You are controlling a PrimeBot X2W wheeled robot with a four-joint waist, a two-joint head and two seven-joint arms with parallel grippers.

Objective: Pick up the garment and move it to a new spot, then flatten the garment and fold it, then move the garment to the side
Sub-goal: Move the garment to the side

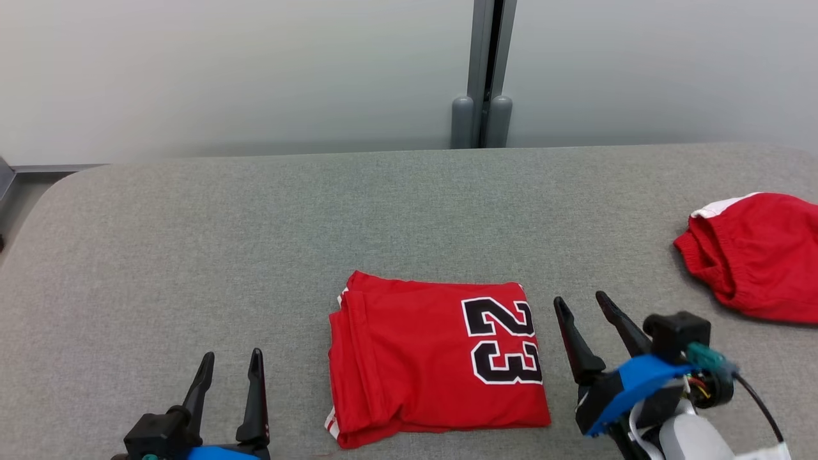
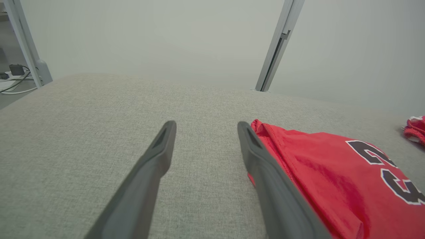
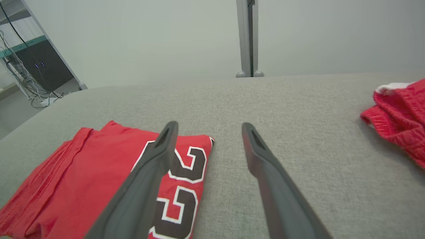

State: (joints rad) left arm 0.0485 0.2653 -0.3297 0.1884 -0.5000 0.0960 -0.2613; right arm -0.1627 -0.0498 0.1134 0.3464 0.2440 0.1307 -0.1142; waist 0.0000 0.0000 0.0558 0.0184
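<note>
The left end effector point(image 1: 233, 353) is open and empty. The red garment point(image 1: 434, 364) lies folded on the counter point(image 1: 192, 223), between both arms. The right end effector point(image 1: 580, 298) is open too. Folding looks done; next, grab it and move it aside.

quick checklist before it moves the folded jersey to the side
1. Fold finished: ok, the red 23 jersey lies as a flat rectangle on the grey table.
2. Left gripper open, holding nothing: ok, beside the jersey's left edge.
3. Right gripper open, holding nothing: ok, beside its right edge.
4. Landing spot: ok on the left; the other red garment lies far right.
5. Layers will stay together when lifted: cannot tell; lower left edges look slightly splayed.
</note>
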